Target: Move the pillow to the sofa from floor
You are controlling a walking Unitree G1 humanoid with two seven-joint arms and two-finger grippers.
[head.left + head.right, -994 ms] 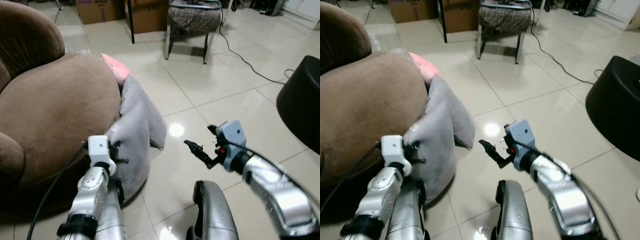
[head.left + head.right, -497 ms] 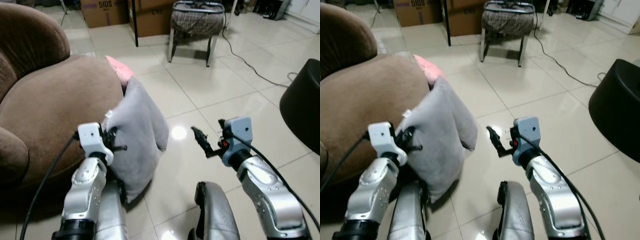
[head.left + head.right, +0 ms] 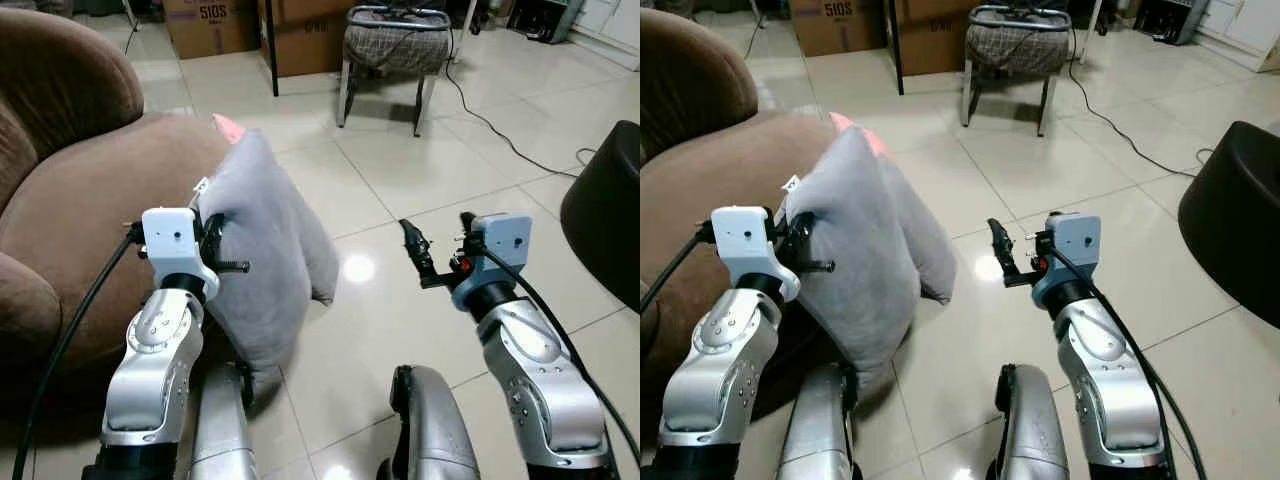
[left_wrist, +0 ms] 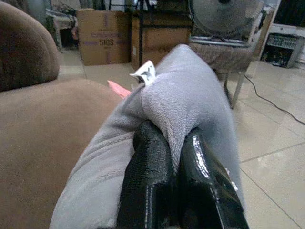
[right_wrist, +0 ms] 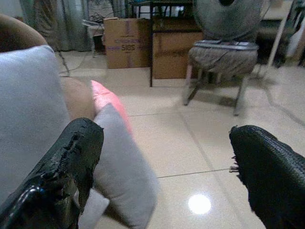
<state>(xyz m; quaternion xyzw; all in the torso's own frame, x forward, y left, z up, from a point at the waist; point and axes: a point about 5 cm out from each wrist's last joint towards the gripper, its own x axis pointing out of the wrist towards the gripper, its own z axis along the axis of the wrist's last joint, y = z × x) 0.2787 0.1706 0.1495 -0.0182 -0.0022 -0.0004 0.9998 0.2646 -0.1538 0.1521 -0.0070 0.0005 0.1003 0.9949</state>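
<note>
Open tile floor (image 3: 400, 170) from 12 to 3 o'clock, loads of room there. Brown sofa (image 3: 90, 200) blocks everything at 9–10; black tub (image 3: 610, 200) crowds 3 o'clock.

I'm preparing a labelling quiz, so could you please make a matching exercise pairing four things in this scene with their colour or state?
Things:
1. pillow
2. sofa
3. left gripper
4. right gripper

States:
A. brown
B. fingers wide apart, holding nothing
C. grey, lifted beside the sofa
D. fingers pinched on a fold of fabric

Pairs: 1-C, 2-A, 3-D, 4-B
</note>
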